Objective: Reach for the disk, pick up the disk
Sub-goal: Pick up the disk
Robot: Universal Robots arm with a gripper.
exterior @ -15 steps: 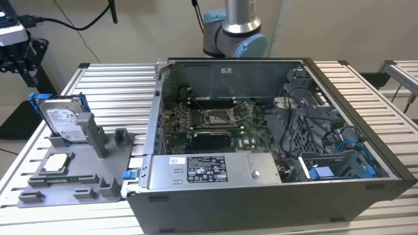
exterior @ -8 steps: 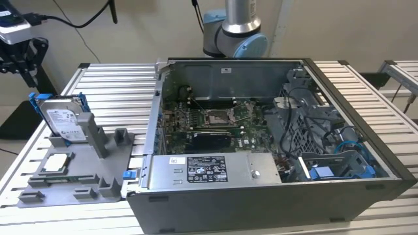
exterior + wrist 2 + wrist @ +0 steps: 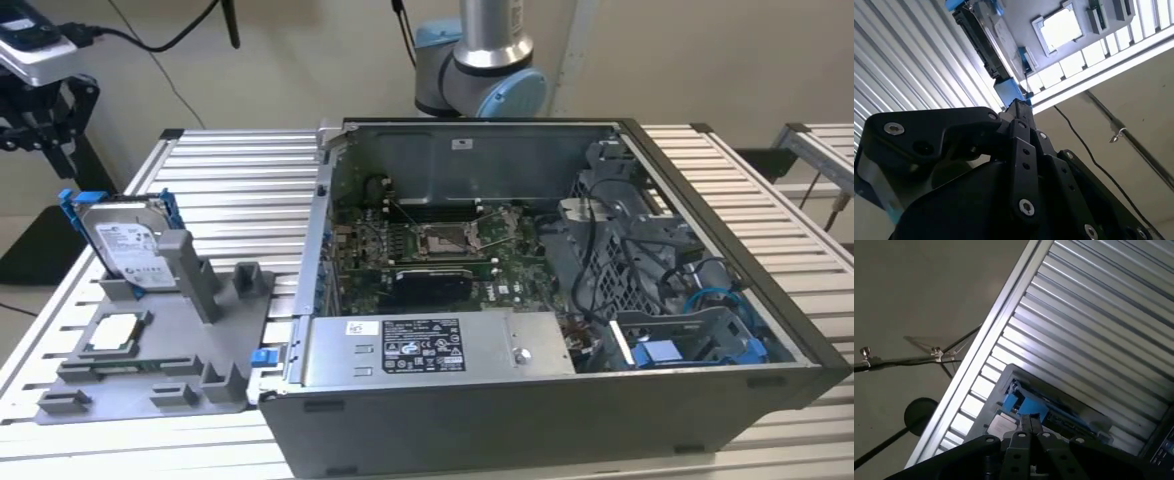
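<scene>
The disk [image 3: 124,243] is a silver hard drive with a white label and blue rails. It stands on edge in a grey holder [image 3: 160,395] at the exterior view's left. My gripper [image 3: 54,140] hangs above and beyond it, out past the table's left edge, apart from the disk. In both wrist views the black fingers meet at their tips, shut with nothing between them, pointing toward the disk [image 3: 985,40] [image 3: 1066,416] from a distance. The gripper's tip [image 3: 1017,106] [image 3: 1029,424] lines up with the blue rail end.
A square silver chip [image 3: 115,331] [image 3: 1059,27] and a green memory stick [image 3: 134,366] lie in the holder in front of the disk. An open computer case [image 3: 534,300] stands on the slatted metal table [image 3: 227,170]. The arm's base [image 3: 478,70] stands behind the case.
</scene>
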